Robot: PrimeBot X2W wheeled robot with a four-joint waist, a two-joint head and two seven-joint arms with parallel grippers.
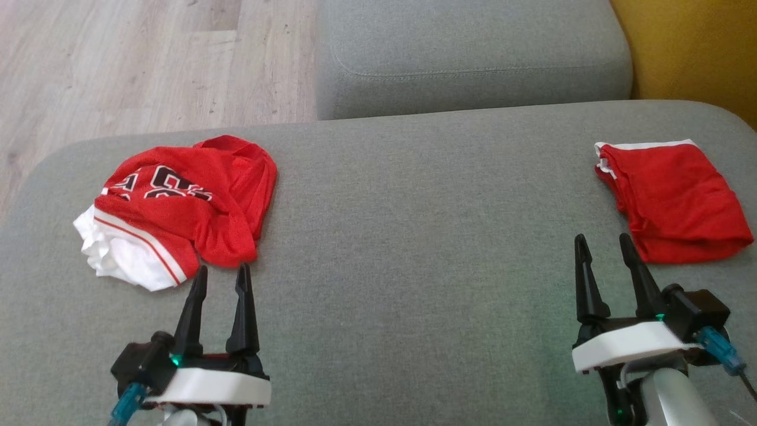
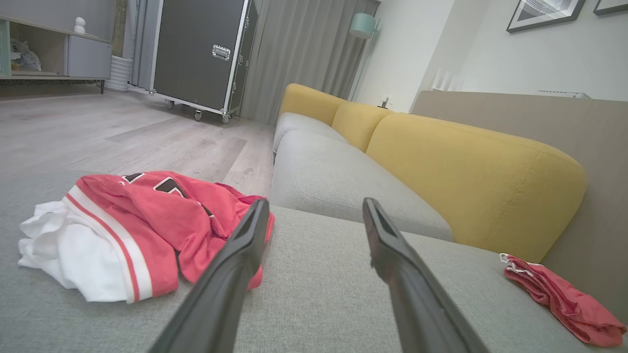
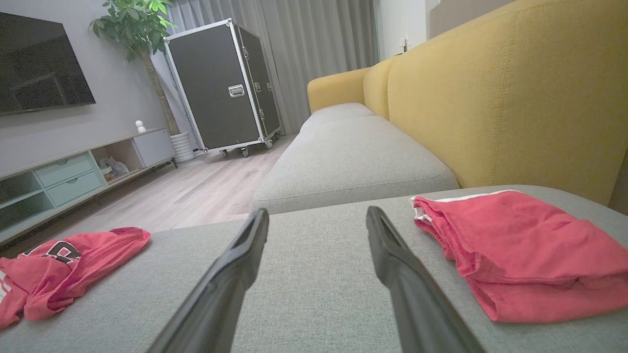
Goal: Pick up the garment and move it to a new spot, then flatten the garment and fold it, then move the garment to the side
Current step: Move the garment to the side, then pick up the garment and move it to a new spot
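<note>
Grey seat cushion [image 1: 414,248] carries 2 garments. Crumpled red-and-white jersey [image 1: 189,195] lies near the cushion's left edge, bunched, black lettering partly showing, white part spilling toward the left edge. Folded red garment [image 1: 674,201] with white trim sits flat at the right edge, well apart from the jersey. Left gripper [image 1: 222,269] hovers above the near edge, jaws wide, holding nothing; fingertips right at the jersey's near hem, contact cannot be told. Right gripper [image 1: 602,238] likewise wide and empty, above the near edge, fingertips just beside the folded red garment's near-left corner. Second grey cushion [image 1: 473,53] beyond the far edge; yellow backrest [image 1: 692,47] past the far-right corner; wood floor [image 1: 118,59] past the far-left corner
</note>
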